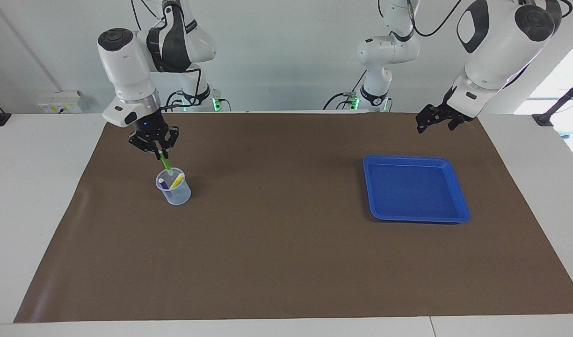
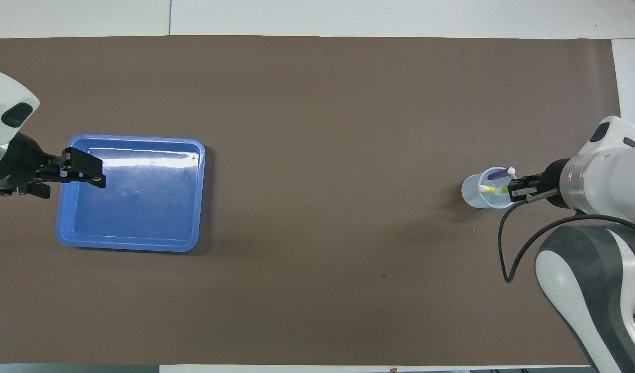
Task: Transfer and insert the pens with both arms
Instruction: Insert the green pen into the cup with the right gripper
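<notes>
While the facing view shows the whole table, the cup (image 1: pixel 173 188) toward the right arm's end serves as the landmark. Directly over it hangs the right gripper (image 1: pixel 161 153), its fingertips pinched on the upper end of the green pen (image 1: pixel 165 163). That pen runs steeply downward from the fingertips, slightly tilted, and its pale lower tip sits at the cup's rim or just inside it; which of the two I cannot tell. So the pen's long axis already points down into the cup, and the coming move looks like a short straight lowering and a release. Inside the cup lean the purple pen (image 1: pixel 163 183) and the yellow pen (image 1: pixel 177 180), which leave little room. Well apart from the cup, at the left arm's end, lies the blue tray (image 1: pixel 460 198) with nothing in it. The left gripper (image 1: pixel 434 122) hangs in the air near the mat's edge, above the ground between the tray and the robots, fingers spread wide and holding nothing; that arm is still drawing back.

From the overhead view, the right gripper (image 2: pixel 519 190) covers the cup's (image 2: pixel 470 192) edge on the right arm's side, hiding most of the green pen (image 2: pixel 501 190). Only the purple pen (image 2: pixel 499 174) and the yellow pen's (image 2: pixel 488 189) tips show clearly. The left gripper (image 2: pixel 73 176) overlaps the tray's (image 2: pixel 130 243) rim, and its arm is cut off by the frame.
</notes>
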